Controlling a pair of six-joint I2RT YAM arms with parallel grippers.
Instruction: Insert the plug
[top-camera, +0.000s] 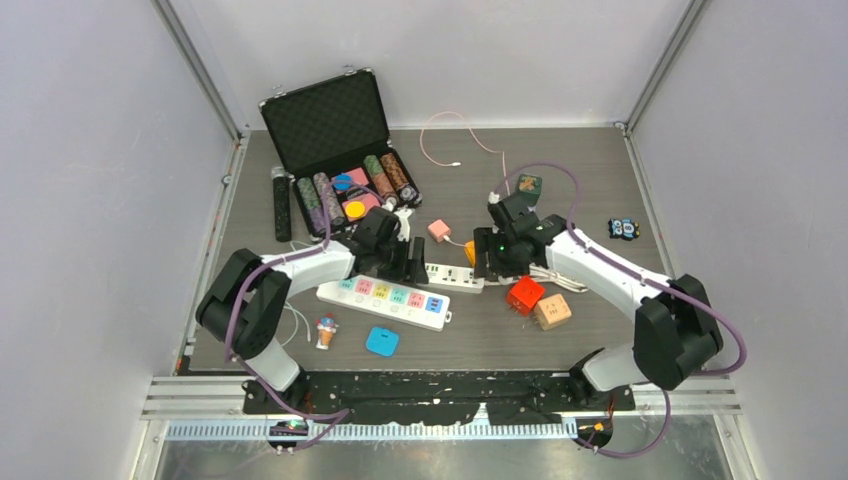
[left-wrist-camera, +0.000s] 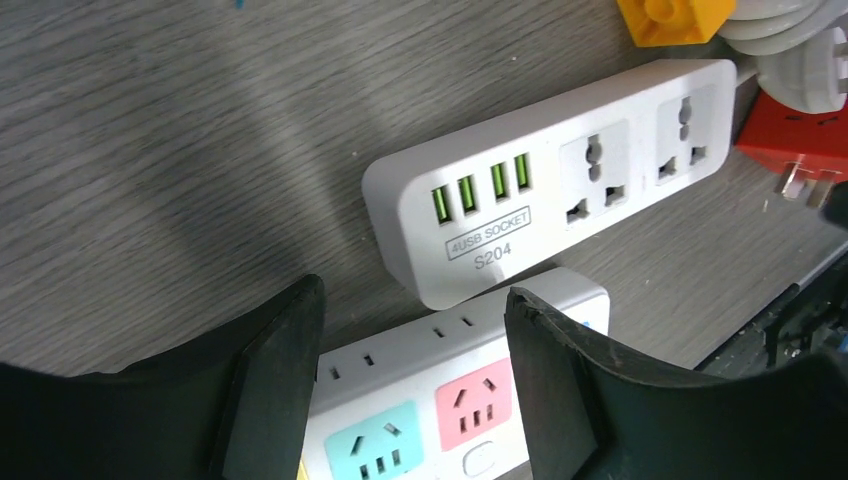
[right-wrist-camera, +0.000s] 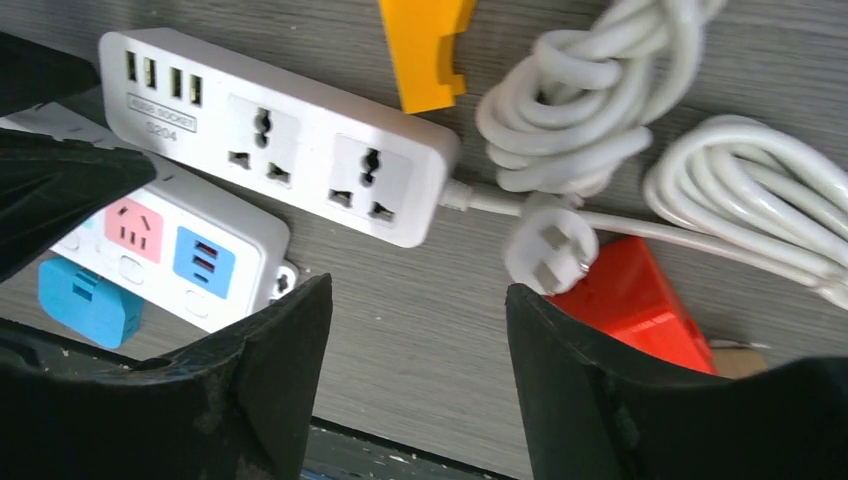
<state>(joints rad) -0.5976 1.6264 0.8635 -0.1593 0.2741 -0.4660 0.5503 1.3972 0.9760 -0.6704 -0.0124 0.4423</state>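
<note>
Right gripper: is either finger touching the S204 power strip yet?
Apart. In the right wrist view, table surface shows between the S204 power strip and both open fingers of the right gripper.

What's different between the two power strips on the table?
The S204 strip has four green USB ports and two plain white sockets; the colourful strip has a row of pastel socket panels. The S204 strip is clearly shorter than the colourful strip. Both have white bodies and lie flat.
</note>
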